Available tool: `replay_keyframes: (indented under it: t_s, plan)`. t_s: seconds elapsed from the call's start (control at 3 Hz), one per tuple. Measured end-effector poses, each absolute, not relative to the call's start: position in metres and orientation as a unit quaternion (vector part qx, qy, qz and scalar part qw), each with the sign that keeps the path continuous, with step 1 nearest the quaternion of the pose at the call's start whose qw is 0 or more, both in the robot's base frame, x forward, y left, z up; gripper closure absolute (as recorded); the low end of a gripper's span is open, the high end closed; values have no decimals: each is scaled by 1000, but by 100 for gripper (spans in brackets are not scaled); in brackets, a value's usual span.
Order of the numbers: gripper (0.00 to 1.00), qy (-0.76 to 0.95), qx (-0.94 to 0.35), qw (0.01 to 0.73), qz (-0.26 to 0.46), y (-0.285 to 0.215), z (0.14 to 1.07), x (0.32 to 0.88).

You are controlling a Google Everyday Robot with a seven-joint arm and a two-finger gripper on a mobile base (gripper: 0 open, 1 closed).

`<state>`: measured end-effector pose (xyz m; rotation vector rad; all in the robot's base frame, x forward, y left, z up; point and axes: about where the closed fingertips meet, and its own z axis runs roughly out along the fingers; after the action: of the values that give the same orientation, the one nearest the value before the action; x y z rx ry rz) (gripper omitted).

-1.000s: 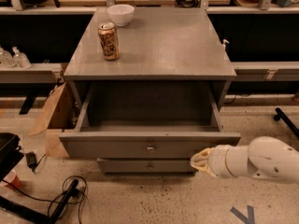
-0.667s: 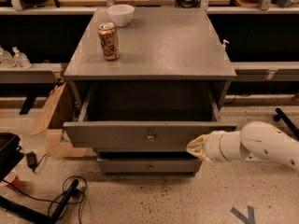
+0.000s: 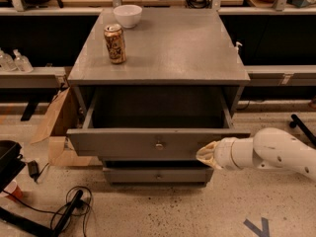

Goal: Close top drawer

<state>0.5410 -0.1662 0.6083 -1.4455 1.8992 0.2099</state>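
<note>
At the right end of the front of the top drawer [image 3: 123, 144], the gripper [image 3: 209, 155] presses against or sits just beside the grey panel, well right of the small centre knob [image 3: 159, 145]. It is clenched. The top drawer stands pulled far out of the table [image 3: 182, 43], its deep box showing nothing inside. Because contact is off-centre, the push probably needs to run straight along the slides, slow and even, or the drawer may skew and bind. A jolt could rock the can [image 3: 115, 43] and white bowl [image 3: 128, 15] on the table. A shorter drawer [image 3: 157, 175] shows below. The floor is speckled, with cables [image 3: 64, 209] and a cardboard box [image 3: 57, 127] at the left.
</note>
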Motion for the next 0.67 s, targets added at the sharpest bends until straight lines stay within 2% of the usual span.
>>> replay_keyframes:
  t_s: [0.33, 0.67]
  plan:
    - [100, 729, -559, 385, 95, -172, 599, 577]
    - [100, 727, -559, 385, 96, -172, 598, 579]
